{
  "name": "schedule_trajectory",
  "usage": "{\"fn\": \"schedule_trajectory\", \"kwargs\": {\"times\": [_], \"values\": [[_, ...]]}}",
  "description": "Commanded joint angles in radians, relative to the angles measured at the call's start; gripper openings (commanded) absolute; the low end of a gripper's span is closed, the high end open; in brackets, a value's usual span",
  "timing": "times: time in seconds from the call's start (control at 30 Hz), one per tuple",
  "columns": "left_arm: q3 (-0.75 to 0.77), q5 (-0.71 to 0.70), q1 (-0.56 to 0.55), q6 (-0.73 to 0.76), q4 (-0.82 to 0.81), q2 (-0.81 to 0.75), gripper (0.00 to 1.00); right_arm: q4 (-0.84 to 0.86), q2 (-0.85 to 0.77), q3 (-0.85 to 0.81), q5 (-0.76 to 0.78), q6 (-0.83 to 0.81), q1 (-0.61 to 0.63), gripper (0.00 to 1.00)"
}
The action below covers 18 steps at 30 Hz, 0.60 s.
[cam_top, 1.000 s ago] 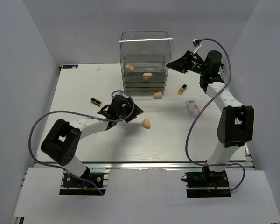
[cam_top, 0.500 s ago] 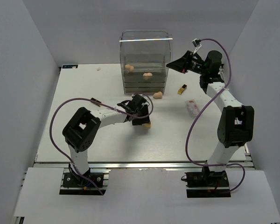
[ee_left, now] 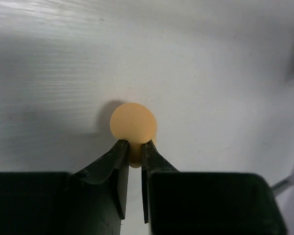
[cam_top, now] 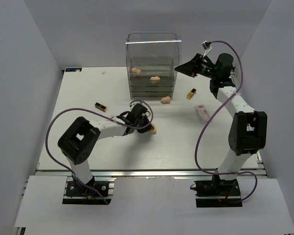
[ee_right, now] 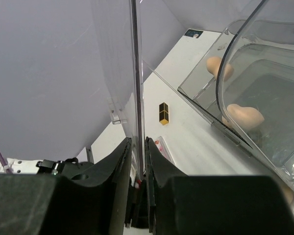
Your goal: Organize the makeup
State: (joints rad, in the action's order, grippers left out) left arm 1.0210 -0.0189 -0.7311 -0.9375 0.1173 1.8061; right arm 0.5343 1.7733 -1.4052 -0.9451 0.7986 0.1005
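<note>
From the top external view, the left gripper [cam_top: 148, 126] is lying low over the white table [cam_top: 176, 142], near its middle, pressing against a peach sponge [cam_top: 153, 129]. From here you cannot tell how its fingers are standing. A second sponge [cam_top: 165, 100] is lying just in front of the tall clear drawer box [cam_top: 152, 63], and two more, one to the left [cam_top: 135, 71] and one to the right [cam_top: 155, 79], are showing through the box's walls. One black-and-gold lipstick tube [cam_top: 101, 106] is lying left of the box and another [cam_top: 191, 93] to its right. A pink-white packet [cam_top: 202, 113] is lying nearer the right arm. The right gripper [cam_top: 179, 69] is hanging raised at the box's right side.

From the left wrist view, the left gripper [ee_left: 134, 146] is pinching the narrow end of the sponge [ee_left: 133, 122]. Its dark fingers [ee_left: 118, 164] are standing narrow, with the round end bulging out beyond the tips over the table [ee_left: 210, 73].

From the right wrist view, the right gripper [ee_right: 137, 147] is clamping its fingers [ee_right: 118, 169] on the edge of a thin clear plastic panel [ee_right: 136, 73] that is rising upright between them. Beyond it, a lipstick tube [ee_right: 163, 113] and a corner of the packet [ee_right: 164, 149] are lying on the table [ee_right: 186, 63]. Two sponges, the farther one [ee_right: 218, 66] and the nearer one [ee_right: 245, 116], are sitting inside the drawer box [ee_right: 245, 29].
</note>
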Motion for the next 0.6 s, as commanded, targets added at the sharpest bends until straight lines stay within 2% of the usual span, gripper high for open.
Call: {"fn": "schedule_trajectory", "kwargs": {"times": [0.0,0.07,0.1,0.23,0.33,0.57], "values": [[-0.129,-0.018,0.055,-0.239,-0.331,-0.154,0.12,0.056,-0.071,0.008,-0.006,-0.021,-0.004,0.22],[-0.217,-0.055,0.085,-0.347,-0.440,-0.200,0.11,0.058,-0.069,0.009,-0.003,-0.022,-0.004,0.22],[-0.234,-0.067,0.096,-0.378,-0.537,-0.208,0.11,0.058,-0.069,0.009,-0.003,-0.021,-0.004,0.22],[-0.266,-0.118,0.142,-0.484,-0.757,-0.191,0.12,0.059,-0.063,0.003,-0.004,-0.018,-0.004,0.22],[-0.219,-0.118,0.166,-0.506,-0.901,-0.130,0.12,0.061,-0.061,-0.001,-0.004,-0.016,-0.004,0.22],[-0.062,-0.131,0.214,-0.575,-1.083,0.030,0.13,0.067,-0.064,0.003,-0.003,-0.009,-0.004,0.22]]}}
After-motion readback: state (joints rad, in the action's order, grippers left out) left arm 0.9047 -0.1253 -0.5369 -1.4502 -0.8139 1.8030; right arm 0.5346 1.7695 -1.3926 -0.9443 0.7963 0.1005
